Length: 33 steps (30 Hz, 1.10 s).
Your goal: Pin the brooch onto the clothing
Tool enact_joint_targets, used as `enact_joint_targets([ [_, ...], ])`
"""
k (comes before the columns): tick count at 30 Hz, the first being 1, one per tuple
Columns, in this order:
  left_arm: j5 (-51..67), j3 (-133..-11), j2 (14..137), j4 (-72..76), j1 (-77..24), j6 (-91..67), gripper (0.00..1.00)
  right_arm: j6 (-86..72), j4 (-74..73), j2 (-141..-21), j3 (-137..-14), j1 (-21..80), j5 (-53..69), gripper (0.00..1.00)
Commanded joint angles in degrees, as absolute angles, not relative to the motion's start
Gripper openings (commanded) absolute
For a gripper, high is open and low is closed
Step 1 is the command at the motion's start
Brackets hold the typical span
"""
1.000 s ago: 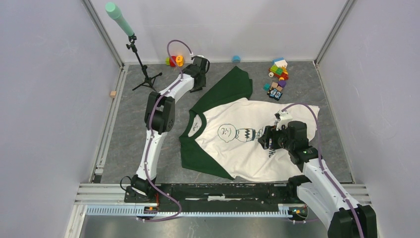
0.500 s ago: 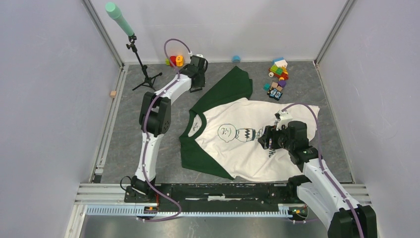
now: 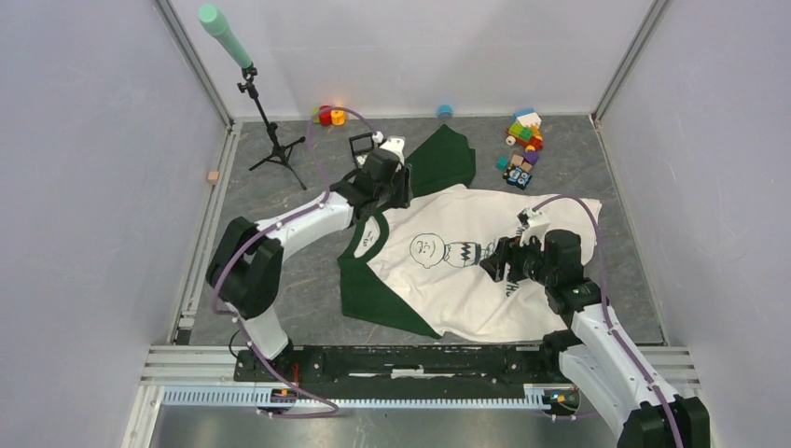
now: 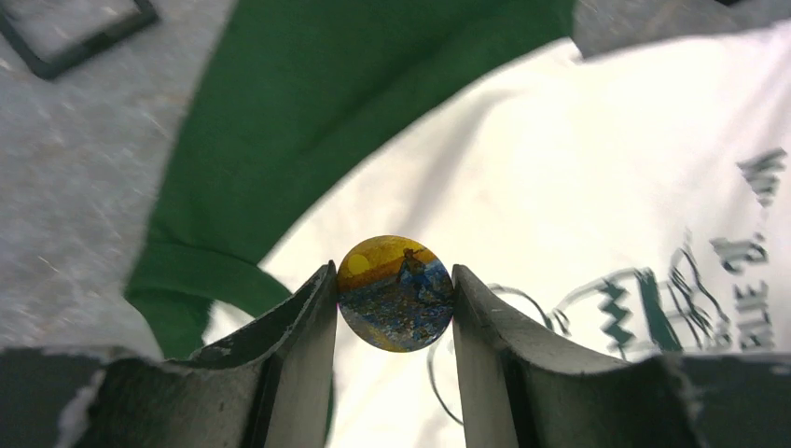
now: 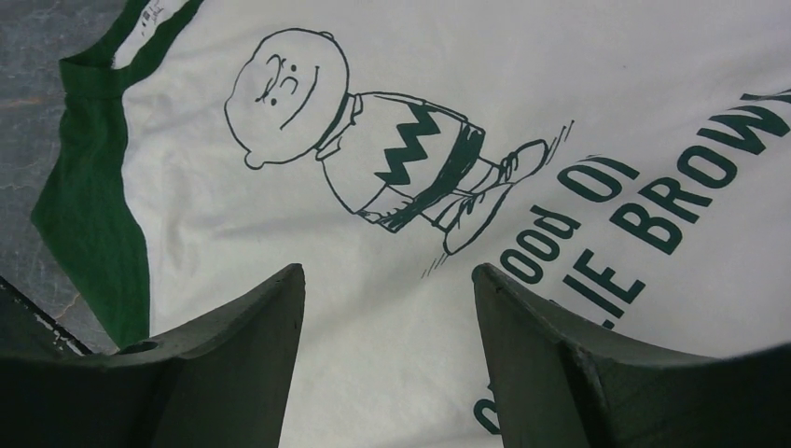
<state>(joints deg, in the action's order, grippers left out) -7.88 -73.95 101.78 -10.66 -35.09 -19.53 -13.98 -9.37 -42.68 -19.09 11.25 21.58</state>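
Away from the little black box, the left hand has swung over the shirt near its neck, pinching the round brooch by its edges. The right hand hangs spread wide above the lettering, maybe to hold the cloth flat.

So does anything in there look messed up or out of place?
Nothing looks damaged or spilled. The T-shirt lies turned sideways, collar to the left, its far sleeve angled off. The left gripper pinches the brooch above it; the right gripper hangs open over it too.
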Motion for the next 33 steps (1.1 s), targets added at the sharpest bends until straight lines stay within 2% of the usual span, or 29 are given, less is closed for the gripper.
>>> enact_joint_targets([
  [1,-5.4,-63.5,94.2,-0.5,-38.7,-26.3,0.38,-17.0,-4.6,-40.6,-17.7,11.5,25.7,0.73],
  [4,-5.6,-56.6,91.1,4.1,-42.8,-25.8,0.38,-19.9,-2.6,-39.9,-16.3,11.5,27.8,0.73],
  [10,-13.2,-42.5,83.6,14.0,-52.6,-19.2,0.39,-22.4,-0.4,-41.8,-13.4,11.5,30.1,0.72],
  [15,-13.6,-33.0,79.5,23.3,-57.7,-16.2,0.39,-26.9,4.4,-43.6,-12.3,11.9,35.1,0.71],
  [25,-19.6,-27.9,82.4,36.7,-67.2,-11.2,0.39,-35.7,13.0,-49.6,-12.5,19.6,36.6,0.68],
  [33,-23.2,-28.7,85.8,39.5,-71.9,-7.9,0.39,-37.8,16.4,-52.8,-12.6,22.9,37.0,0.63],
])
